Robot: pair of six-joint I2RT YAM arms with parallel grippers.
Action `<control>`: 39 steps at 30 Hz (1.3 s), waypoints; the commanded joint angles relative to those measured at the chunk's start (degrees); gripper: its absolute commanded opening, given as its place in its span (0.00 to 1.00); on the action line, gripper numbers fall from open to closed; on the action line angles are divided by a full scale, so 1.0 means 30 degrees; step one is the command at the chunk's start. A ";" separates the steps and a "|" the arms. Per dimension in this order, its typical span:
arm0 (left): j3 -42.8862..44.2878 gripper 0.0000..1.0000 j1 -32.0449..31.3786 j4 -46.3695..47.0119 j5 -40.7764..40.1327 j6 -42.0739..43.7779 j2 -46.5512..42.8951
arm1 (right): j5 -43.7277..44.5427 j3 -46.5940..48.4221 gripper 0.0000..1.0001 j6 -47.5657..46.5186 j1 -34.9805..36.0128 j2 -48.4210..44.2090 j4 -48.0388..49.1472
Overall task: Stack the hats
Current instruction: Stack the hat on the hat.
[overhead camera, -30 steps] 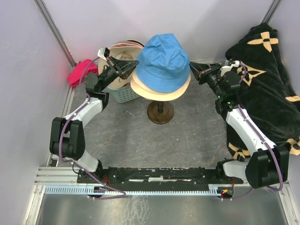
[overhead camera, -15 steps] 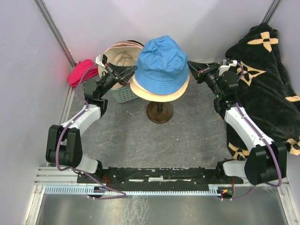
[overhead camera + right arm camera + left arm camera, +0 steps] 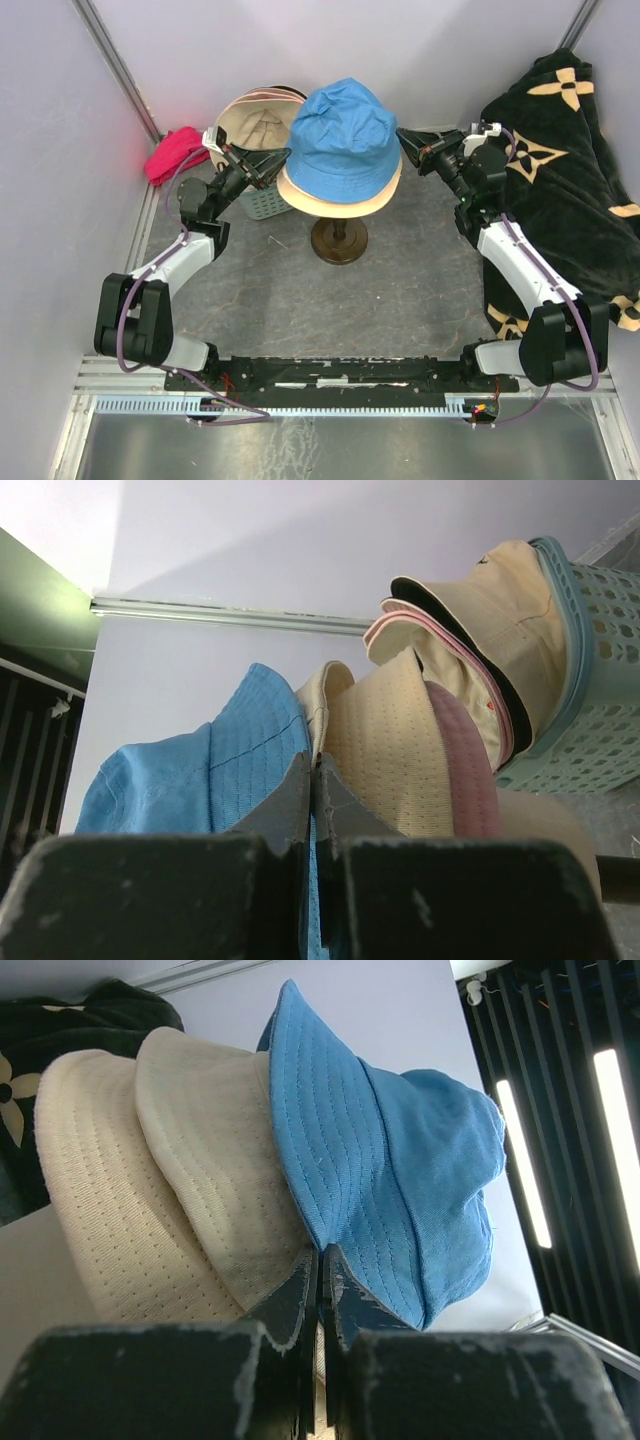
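**Both pincers clenched on the blue hat, stack on the stand**

My left pincer [image 3: 285, 157] is clenched. The wrist view shows the fingertips pressed together with the edge of the blue hat [image 3: 345, 130] running in between them, so I'm grasping its brim on the left side. A cream brim touches the same fingertips; I can't tell if it's caught too.

My right pincer [image 3: 402, 136] is clenched as well, with its tips on the blue brim's right edge.

The blue hat is on top of the stack, crown up, on the stand [image 3: 338, 240] mid-table, between my two pincers.

Under it are cream hats [image 3: 340, 205], their brims showing all round. The right wrist view also shows a pink hat [image 3: 465, 770] lower in the stack.

The container is a pale teal basket [image 3: 262, 205] with a lattice wall, back left, just beside the stack and behind my left pincer. Nested inside it are:
- a tan hat [image 3: 255, 118], hollow side up
- a black brim and a pink brim tucked against it

These rise well above the basket's rim.

A magenta cloth [image 3: 175, 152] lies by the left wall. A big black cloth with beige flower marks [image 3: 570, 150] is heaped along the right side, behind my right arm.
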 commanded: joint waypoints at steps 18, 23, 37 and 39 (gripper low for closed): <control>-0.3581 0.03 -0.0433 -0.3028 0.1197 0.2956 -0.0411 | -0.0366 -0.0842 0.02 -0.1758 -0.0589 0.0857 -0.2398; -0.3875 0.03 -0.0548 -0.2993 0.1130 0.3020 -0.0419 | -0.0483 -0.0966 0.02 -0.1820 -0.0600 0.0840 -0.2354; -0.3678 0.03 -0.0902 -0.2406 0.1510 0.2683 -0.0277 | 0.1948 0.0481 0.34 -0.4871 -0.1002 -0.2581 -0.5271; -0.3699 0.03 -0.0974 -0.2380 0.1536 0.2668 -0.0309 | 0.1681 0.0397 0.38 -0.4705 -0.1038 -0.2835 -0.4865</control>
